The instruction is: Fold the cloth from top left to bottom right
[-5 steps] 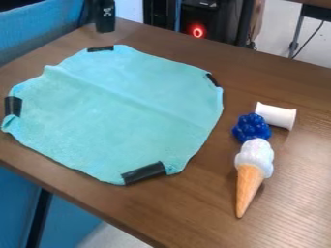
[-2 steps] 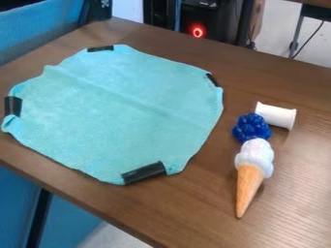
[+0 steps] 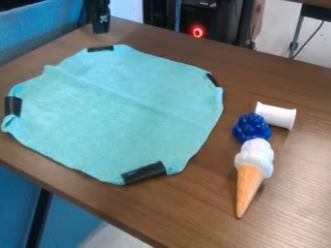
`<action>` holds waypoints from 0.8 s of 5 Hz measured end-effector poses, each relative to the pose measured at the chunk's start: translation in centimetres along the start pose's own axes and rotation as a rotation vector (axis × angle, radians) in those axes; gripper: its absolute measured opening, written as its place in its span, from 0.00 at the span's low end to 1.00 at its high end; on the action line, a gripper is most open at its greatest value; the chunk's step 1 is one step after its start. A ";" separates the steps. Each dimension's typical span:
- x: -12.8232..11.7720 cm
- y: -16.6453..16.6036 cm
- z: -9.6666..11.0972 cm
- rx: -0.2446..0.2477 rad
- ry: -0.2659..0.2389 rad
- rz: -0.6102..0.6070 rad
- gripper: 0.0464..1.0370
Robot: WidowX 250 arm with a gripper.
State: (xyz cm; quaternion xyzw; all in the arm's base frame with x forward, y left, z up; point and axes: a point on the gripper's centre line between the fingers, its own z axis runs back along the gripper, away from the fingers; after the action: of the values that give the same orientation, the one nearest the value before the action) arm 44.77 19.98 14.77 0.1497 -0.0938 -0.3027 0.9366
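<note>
Cloth (image 3: 116, 116) lay spread on the desk (image 3: 194, 213), unfolded, with a black strip (image 3: 143, 173) at each corner and a faint crease across it. The gripper (image 3: 101, 29) was beyond it, at upper left; whether open or closed, I couldn't tell. To the right lay a spool (image 3: 277, 116), blue toy (image 3: 251, 127) and cone (image 3: 249, 186).

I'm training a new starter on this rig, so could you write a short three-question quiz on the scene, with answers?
1. True or false: the cloth lies spread out, not folded in half.
2. What colour is the knobbly toy between the white cylinder and the toy ice cream cone? (a) red (b) blue (c) yellow
3. Fill in the number: ____ black strips show along the cloth's edge.

Key: 1. true; 2. b; 3. four
</note>
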 end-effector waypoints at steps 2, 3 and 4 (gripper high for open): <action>-0.2 0.3 -3.3 -0.012 0.060 0.003 0.96; -0.1 0.5 -3.7 -0.012 0.070 0.011 0.96; -0.2 0.7 -5.1 -0.021 0.098 0.014 0.96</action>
State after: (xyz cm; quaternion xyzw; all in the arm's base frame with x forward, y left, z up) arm 46.32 21.75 10.23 0.1538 -0.0458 -0.2893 0.9437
